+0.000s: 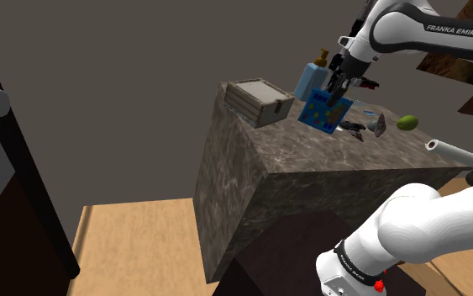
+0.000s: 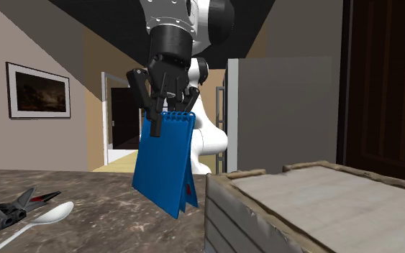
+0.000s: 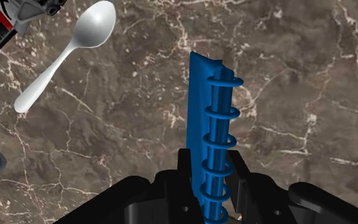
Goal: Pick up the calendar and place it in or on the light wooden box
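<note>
The calendar [image 2: 163, 162] is a blue tent-shaped stand with a spiral binding along its top. My gripper [image 2: 166, 117] is shut on that spiral edge from above, and the black fingers [image 3: 185, 167] clasp the rings of the calendar [image 3: 210, 121] between them. It stands upright over the marble counter; whether its foot touches the surface I cannot tell. In the shoulder view the calendar [image 1: 325, 112] hangs under the gripper [image 1: 337, 91], a short way to the right of the light wooden box [image 1: 260, 101]. That box [image 2: 316, 208] has a closed slatted lid.
A white spoon [image 3: 69, 54] and a dark folding tool [image 2: 10, 208] lie on the counter [image 1: 327, 160] beside the calendar. A blue bottle [image 1: 312, 80] stands behind it, a green fruit [image 1: 407, 123] farther right. The counter edge drops to a wooden floor [image 1: 134, 244].
</note>
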